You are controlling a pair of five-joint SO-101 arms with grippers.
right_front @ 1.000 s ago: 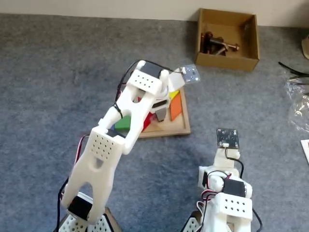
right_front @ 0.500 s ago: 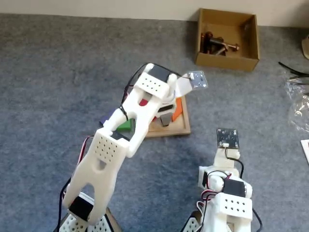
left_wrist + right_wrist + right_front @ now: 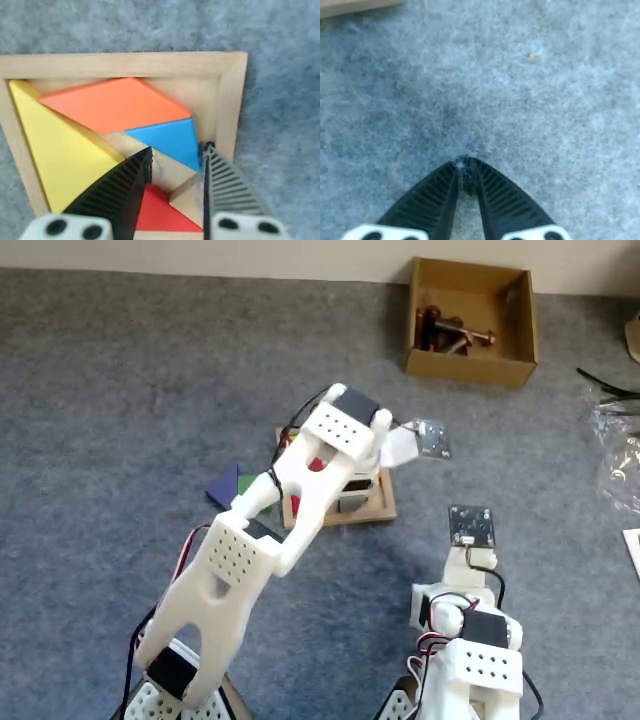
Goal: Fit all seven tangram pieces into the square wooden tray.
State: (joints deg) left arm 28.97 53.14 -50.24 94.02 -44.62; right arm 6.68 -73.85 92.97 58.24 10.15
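Left wrist view: left gripper jaws open over blue triangle. Piece likely rigid, light, smooth; pinch across straight edges; right gripper closed, empty.

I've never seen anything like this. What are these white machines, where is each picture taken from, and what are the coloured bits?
These are two white robot arms, each ending in a pincer. One picture looks down from above; the other two come from cameras on the arms' wrists. The left pincer hangs open over the square wooden tray, which holds a yellow triangle, an orange piece, a blue triangle and a red triangle. The right pincer is shut over grey carpet, holding nothing. A dark blue piece and a green piece lie on the carpet beside the tray.
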